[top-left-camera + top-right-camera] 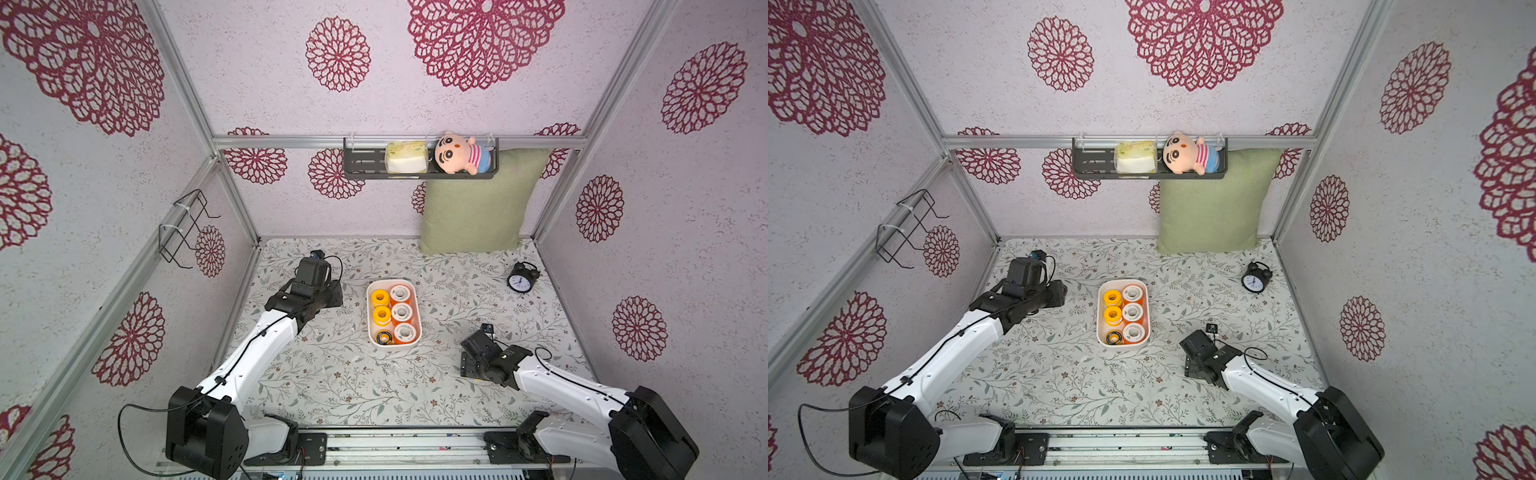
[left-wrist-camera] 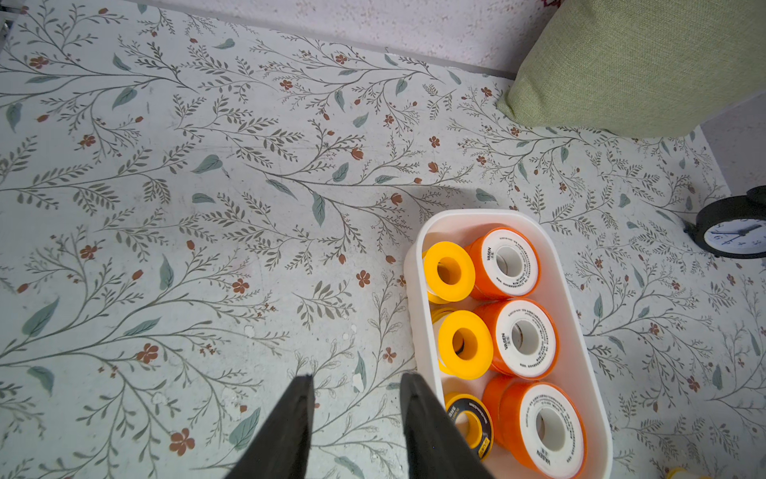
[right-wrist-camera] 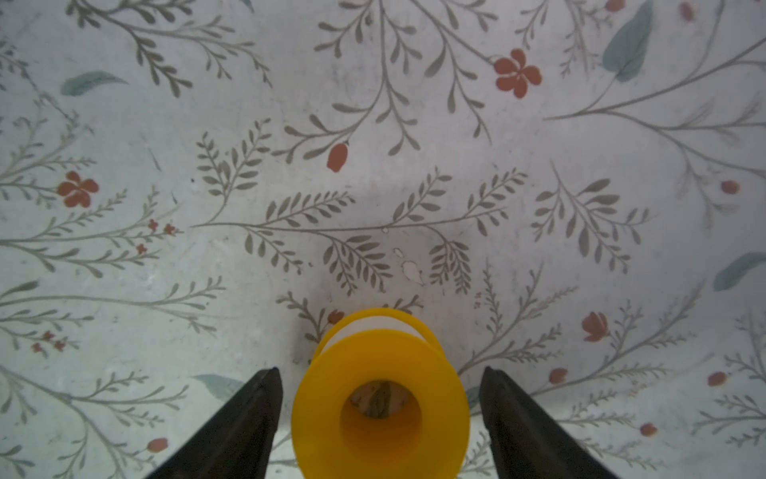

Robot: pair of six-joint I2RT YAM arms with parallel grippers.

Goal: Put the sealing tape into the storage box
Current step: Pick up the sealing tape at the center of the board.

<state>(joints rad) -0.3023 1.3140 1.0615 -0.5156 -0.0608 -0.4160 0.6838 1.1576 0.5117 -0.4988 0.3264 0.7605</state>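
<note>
The storage box [image 1: 390, 283] [image 1: 1122, 281] [image 2: 418, 315], a shallow white tub, sits mid-table. In it stand several rolls of sealing tape: two yellow [image 1: 380, 298], three orange with white faces [image 1: 400, 294] and one yellow with a black face [image 1: 385, 337]. My left gripper [image 2: 356, 377] [image 1: 334, 296] hovers beside the box's left side, open, nothing between its fingers. My right gripper [image 3: 381, 369] [image 1: 469, 365] is low over the table right of the box, open. A yellow roll [image 3: 317, 414] lies between its fingers with a gap on each side. That roll is hidden in both top views.
A green pillow [image 1: 478, 203] leans on the back wall. A black alarm clock [image 1: 519, 280] stands back right. The black wall shelf [image 1: 361, 164] holds a tissue pack and a plush doll [image 1: 455, 153]. A wire rack [image 1: 183, 228] hangs on the left wall.
</note>
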